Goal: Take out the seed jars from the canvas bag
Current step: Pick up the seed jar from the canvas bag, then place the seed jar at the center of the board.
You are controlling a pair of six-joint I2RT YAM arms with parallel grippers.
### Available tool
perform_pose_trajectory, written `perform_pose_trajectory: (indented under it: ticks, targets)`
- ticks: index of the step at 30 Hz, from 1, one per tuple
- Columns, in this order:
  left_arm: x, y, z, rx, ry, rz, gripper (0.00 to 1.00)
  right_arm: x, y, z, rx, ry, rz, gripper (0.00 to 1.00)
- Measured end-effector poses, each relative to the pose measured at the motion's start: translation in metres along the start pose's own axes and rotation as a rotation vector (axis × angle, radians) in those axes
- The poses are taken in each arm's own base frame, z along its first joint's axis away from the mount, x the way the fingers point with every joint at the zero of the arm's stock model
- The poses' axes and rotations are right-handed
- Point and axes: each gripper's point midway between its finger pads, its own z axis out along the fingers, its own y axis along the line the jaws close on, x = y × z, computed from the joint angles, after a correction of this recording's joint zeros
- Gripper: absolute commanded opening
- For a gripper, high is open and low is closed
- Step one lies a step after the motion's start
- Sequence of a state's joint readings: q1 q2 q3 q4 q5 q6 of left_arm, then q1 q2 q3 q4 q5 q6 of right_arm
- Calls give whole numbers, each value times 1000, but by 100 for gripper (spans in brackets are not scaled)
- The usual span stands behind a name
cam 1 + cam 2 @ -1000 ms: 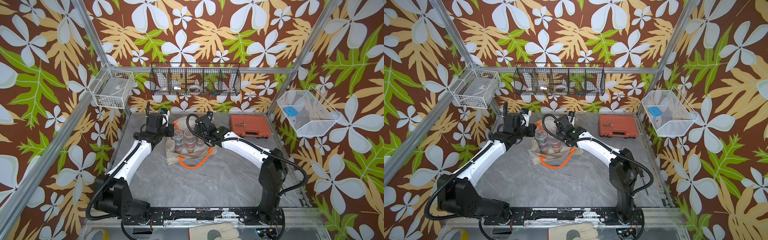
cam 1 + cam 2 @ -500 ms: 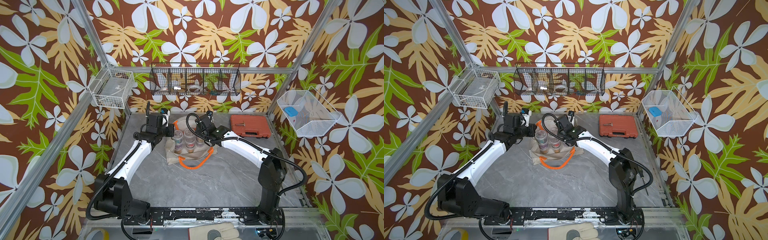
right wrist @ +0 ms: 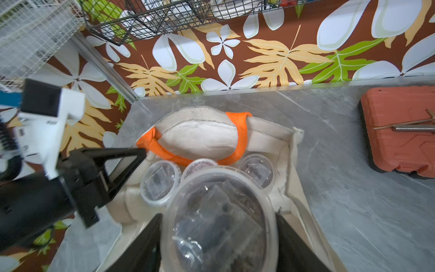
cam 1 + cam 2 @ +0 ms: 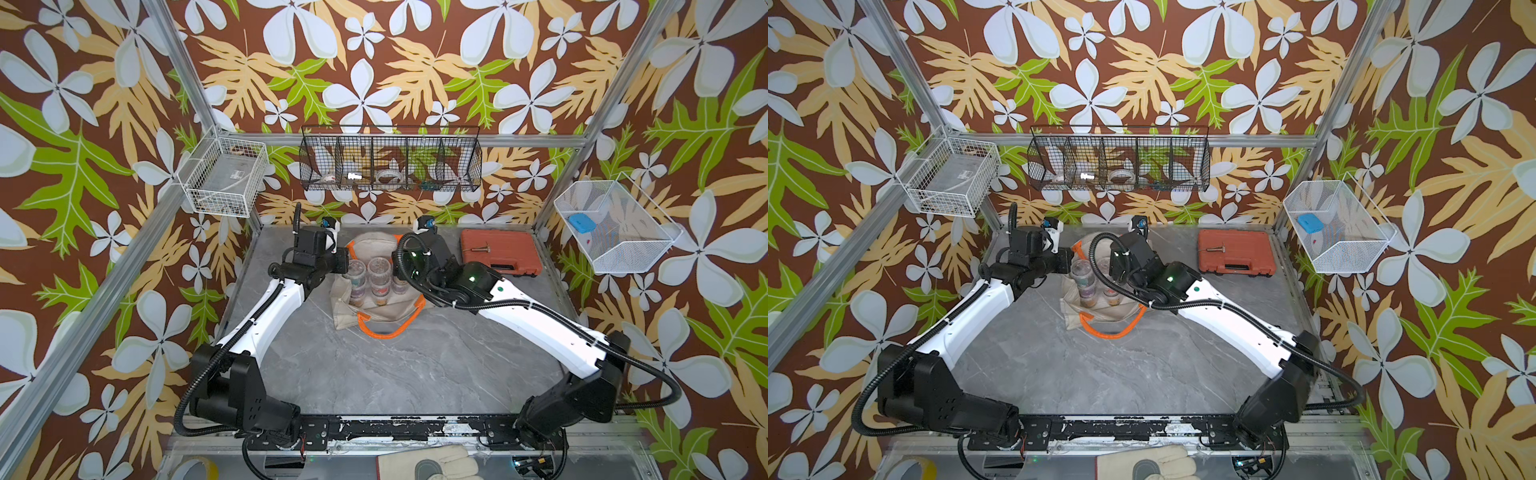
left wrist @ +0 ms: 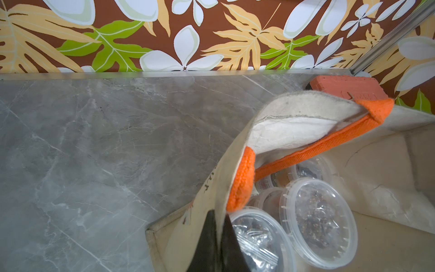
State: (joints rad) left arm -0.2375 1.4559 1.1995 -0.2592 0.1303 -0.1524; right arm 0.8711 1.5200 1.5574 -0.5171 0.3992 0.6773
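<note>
Table [image 4: 374,374]: grey marble-pattern top, bare in the near half.
Canvas bag [image 4: 374,309]: lay slumped on the table between the two arms, mouth open.
Left gripper [image 5: 219,240]: fingers pinched shut on the bag's cloth rim.
Right gripper [image 3: 219,237]: fingers closed against the sides of one seed jar [image 3: 219,212], at the bag's mouth.
Other seed jars [image 4: 379,266]: stood stacked inside the bag, clear lids up.
Tool case [image 4: 500,251]: orange-red, closed, on the table well apart from the bag.
Wire basket [image 4: 390,162]: black, mounted on the rear wall.
</note>
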Motion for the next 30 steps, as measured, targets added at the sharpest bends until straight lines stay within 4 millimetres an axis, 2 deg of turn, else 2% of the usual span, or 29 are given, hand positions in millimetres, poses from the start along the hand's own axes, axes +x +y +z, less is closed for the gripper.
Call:
perform_pose_trajectory:
  ticks: [4,8,11,14,18,21,30]
  targets:
    - [0,1,1,-4,1,-1,0,4,-32,-39,10,-34,32,62]
    - [0,2,1,-10,0,0,0,21,-69,-64,67,-51,55,63]
    - [0,2,1,-10,0,0,0,45,-102,-75,133,-42,71,63]
    - [-1,2,1,-12,0,0,0,78,-133,-80,191,-16,90,63]
    - [0,2,0,-14,0,0,0,128,-168,-75,269,35,99,64]
    - [-1,2,0,-14,0,0,0,153,-181,-65,308,67,89,65]
    - [-1,2,-1,-14,-4,0,0,184,-180,-23,352,115,49,66]
